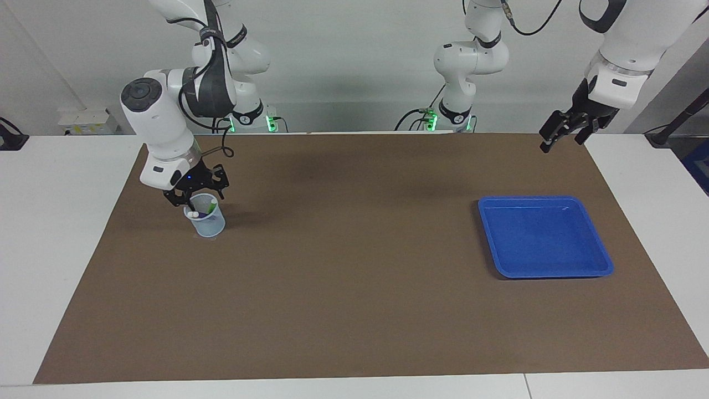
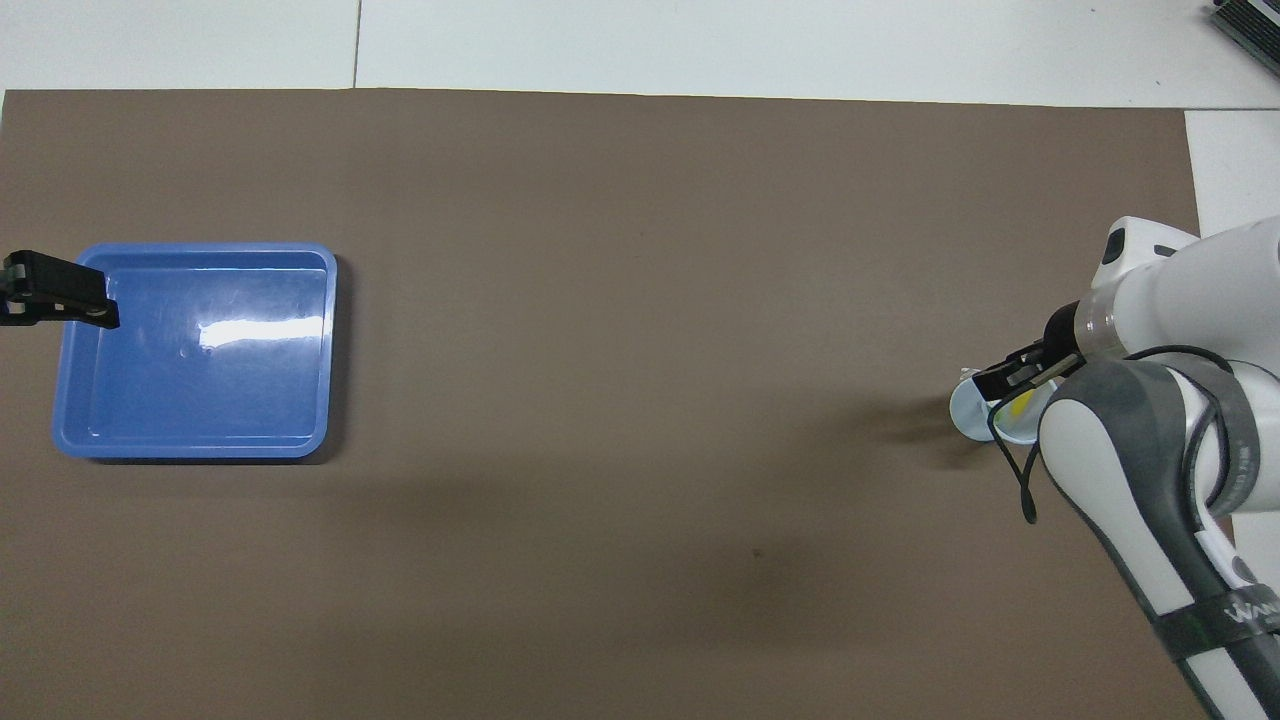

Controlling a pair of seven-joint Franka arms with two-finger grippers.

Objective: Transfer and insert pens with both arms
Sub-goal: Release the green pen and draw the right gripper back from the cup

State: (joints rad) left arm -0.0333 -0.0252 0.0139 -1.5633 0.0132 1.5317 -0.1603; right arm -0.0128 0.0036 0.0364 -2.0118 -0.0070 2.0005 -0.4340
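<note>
Now the right gripper (image 1: 196, 195) hangs just over the rim of the clear cup (image 1: 206, 220) at the right arm's end of the mat, fingers spread and holding nothing; the pens (image 1: 200, 210) stand inside, long axes near upright and leaning on the wall, one pale cap end up. Likely light, stiff, slick-barrelled: best pinched across mid-barrel. Left gripper (image 1: 565, 131) waits spread, raised near the empty blue tray (image 1: 545, 237).

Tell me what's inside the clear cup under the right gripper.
In the clear cup stand pens: a whitish cap end and a green barrel show in the facing view, a bit of yellow from overhead. The right gripper just above covers the rest, so a purple one can't be confirmed.
</note>
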